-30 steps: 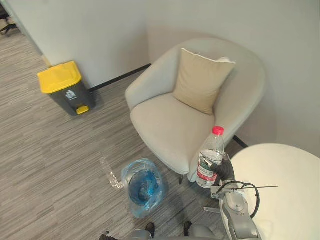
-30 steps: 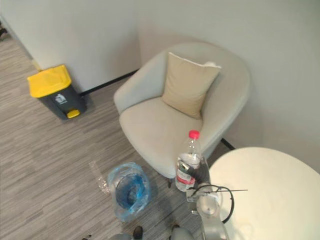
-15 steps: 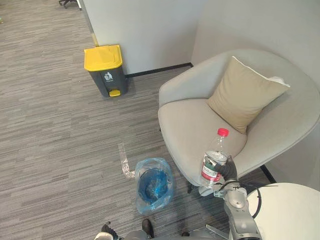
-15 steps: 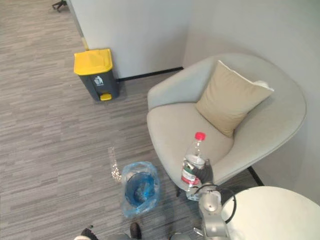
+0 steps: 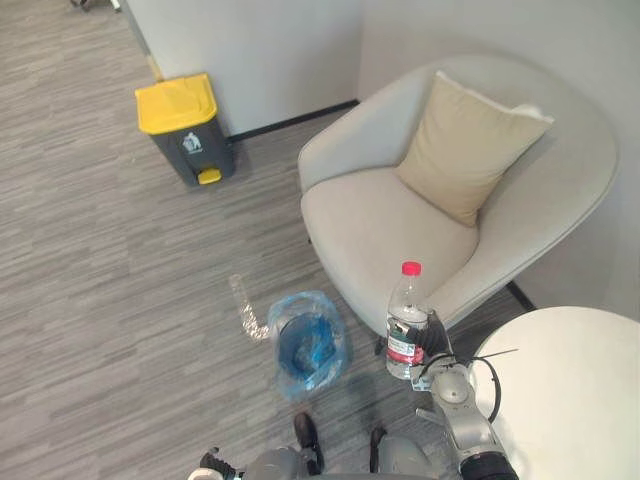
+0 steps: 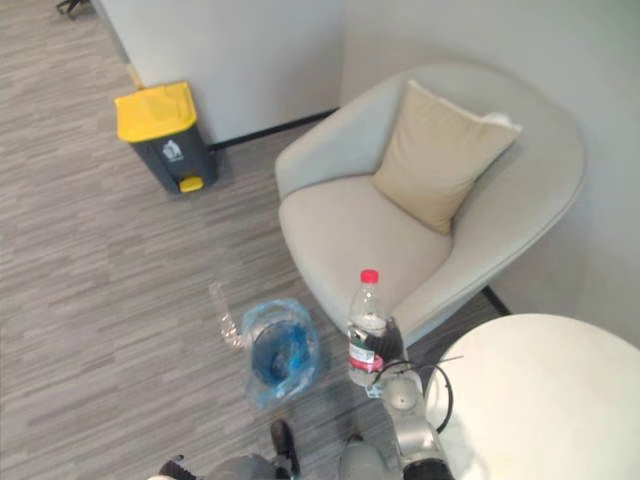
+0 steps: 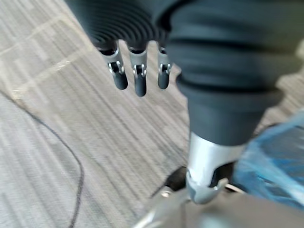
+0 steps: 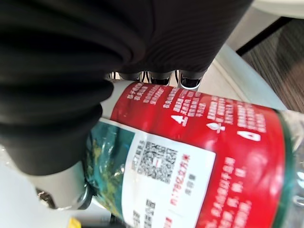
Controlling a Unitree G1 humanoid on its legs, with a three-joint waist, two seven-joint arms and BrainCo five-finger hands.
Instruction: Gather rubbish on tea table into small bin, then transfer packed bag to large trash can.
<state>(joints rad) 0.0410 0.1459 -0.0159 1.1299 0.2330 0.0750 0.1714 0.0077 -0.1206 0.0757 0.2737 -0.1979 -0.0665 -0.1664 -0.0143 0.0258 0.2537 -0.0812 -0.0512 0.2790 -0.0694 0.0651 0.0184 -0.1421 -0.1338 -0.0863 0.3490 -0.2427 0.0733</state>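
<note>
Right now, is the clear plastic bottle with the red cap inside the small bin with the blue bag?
No, the right hand holds the bottle upright, away from the bin.

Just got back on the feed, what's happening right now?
The right hand grips a red-capped bottle upright, just off the edge of the round table and in front of the armchair. The blue-lined small bin stands on the floor to the bottle's left; nothing dropped yet. A shiny floor marking lies beside the bin. The left hand hangs open. The yellow-lidded trash can stands by the wall.
</note>
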